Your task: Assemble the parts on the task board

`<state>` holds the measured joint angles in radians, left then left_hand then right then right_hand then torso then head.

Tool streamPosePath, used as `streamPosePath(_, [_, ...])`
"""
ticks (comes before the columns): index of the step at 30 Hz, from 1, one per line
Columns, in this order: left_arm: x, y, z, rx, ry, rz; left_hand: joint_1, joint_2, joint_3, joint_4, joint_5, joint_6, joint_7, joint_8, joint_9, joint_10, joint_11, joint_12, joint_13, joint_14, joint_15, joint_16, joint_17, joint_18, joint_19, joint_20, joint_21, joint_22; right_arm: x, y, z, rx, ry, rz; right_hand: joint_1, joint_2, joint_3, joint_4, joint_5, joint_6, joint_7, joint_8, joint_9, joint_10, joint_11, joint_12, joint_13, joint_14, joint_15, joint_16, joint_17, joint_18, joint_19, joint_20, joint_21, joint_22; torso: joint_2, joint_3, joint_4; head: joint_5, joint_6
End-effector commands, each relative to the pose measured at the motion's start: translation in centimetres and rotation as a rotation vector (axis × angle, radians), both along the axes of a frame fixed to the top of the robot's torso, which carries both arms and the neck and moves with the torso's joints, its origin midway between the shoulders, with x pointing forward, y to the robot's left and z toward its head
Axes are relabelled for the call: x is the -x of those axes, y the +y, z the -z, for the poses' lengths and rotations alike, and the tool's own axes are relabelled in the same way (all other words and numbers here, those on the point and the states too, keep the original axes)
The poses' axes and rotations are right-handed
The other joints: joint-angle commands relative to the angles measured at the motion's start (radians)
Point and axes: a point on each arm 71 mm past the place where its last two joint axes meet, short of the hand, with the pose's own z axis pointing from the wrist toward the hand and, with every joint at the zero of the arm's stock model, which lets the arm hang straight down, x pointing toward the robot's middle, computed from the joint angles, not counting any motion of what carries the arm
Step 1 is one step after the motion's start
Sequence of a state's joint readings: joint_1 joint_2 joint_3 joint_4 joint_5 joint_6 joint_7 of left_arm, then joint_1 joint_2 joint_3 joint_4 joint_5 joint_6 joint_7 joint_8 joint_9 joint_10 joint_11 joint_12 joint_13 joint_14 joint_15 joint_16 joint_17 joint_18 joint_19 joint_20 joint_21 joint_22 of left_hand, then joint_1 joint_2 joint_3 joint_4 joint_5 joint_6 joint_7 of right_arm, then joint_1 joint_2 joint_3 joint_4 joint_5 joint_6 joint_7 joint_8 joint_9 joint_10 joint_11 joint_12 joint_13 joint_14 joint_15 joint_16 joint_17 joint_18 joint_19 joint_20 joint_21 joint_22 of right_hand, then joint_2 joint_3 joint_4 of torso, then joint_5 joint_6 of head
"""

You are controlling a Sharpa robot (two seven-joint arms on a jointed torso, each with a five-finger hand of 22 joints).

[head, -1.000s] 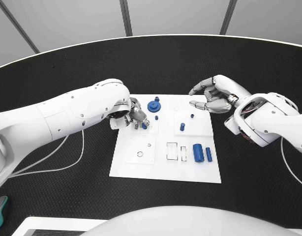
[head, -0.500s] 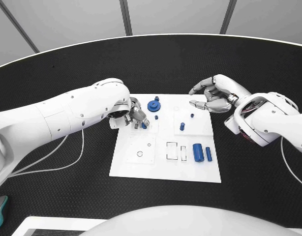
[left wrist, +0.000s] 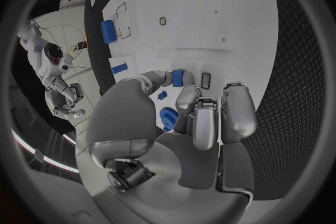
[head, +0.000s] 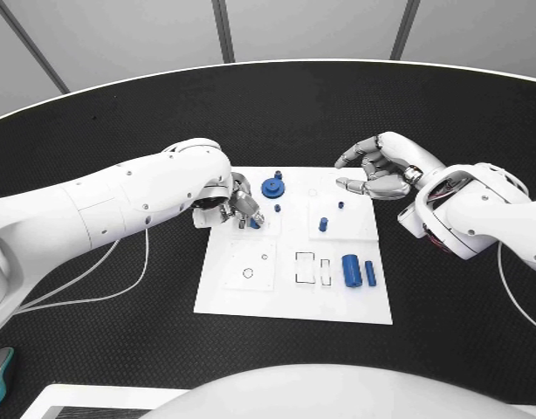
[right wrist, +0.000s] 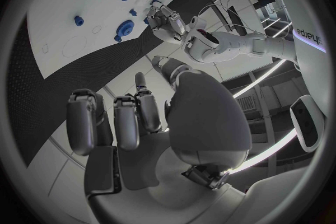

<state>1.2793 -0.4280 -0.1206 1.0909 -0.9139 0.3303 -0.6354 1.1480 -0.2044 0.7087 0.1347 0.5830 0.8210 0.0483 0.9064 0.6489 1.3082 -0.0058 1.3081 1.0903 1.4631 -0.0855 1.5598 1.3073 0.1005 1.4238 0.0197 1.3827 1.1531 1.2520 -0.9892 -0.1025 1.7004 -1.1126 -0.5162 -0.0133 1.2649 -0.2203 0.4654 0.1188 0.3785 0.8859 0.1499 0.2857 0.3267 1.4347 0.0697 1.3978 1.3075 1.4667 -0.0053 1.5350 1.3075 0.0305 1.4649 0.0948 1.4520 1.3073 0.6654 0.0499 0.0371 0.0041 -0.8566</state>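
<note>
At the picture's centre, the left robot hand (head: 239, 208) pinched a small blue part (left wrist: 178, 78) over the white board (head: 256, 292), risking a jam if tilted, while the right robot hand (head: 379, 168), fingers curled, held nothing.

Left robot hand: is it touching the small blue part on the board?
Touching. The left wrist view shows the left robot hand pinching the small blue part between its fingertips over the task board.
</note>
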Motion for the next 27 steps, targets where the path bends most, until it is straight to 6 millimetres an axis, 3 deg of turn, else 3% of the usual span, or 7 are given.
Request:
streamPosePath(1, [-0.01,-0.06,-0.01,0.0,-0.002,0.001,0.02,0.009,0.11,-0.109,0.003,0.005,-0.006,0.006,0.001,0.037,-0.028,0.006,0.001,0.103,-0.007,0.004,0.243,-0.019,0.004,-0.003,0.005,0.001,0.0,0.01,0.0,0.0,0.0,0.0,0.006,-0.004,0.008,0.0,0.002,0.005,0.001,0.004,-0.001,-0.003,-0.006,0.001,0.101,0.085,-0.007,-0.001,0.181,0.005,0.048,-0.006,-0.006,0.144,0.001,0.0004,-0.0005,0.0,0.001])
streamPosePath(12, [-0.01,-0.42,0.01,-0.002,0.003,0.007,0.019,0.008,0.112,-0.11,0.002,0.007,-0.006,0.005,0.001,0.038,-0.028,0.006,0.002,0.102,-0.007,0.004,0.242,-0.018,0.003,-0.003,0.004,-0.001,0.0,0.03,0.01,0.0,0.001,-0.001,0.006,-0.004,0.008,0.0,0.002,0.005,0.001,0.004,-0.001,-0.003,-0.006,0.001,0.101,0.085,-0.007,-0.001,0.181,0.005,0.048,-0.006,-0.006,0.144,0.0,0.0013,-0.0002,-0.001,0.0])
streamPosePath(27, [-0.18,-0.44,0.14,-0.004,0.027,-0.02,-0.032,0.025,0.083,-0.066,-0.02,-0.001,-0.006,0.002,0.008,0.023,-0.026,-0.016,-0.031,0.102,-0.005,0.003,0.24,-0.018,0.001,-0.001,0.002,-0.001,0.06,-0.06,-0.02,0.0,0.002,0.001,0.006,-0.004,0.008,0.0,0.002,0.005,0.001,0.004,-0.001,-0.003,-0.006,0.001,0.101,0.085,-0.007,-0.001,0.181,0.005,0.048,-0.006,-0.006,0.144,0.0,0.0003,-0.0001,-0.004,-0.001])
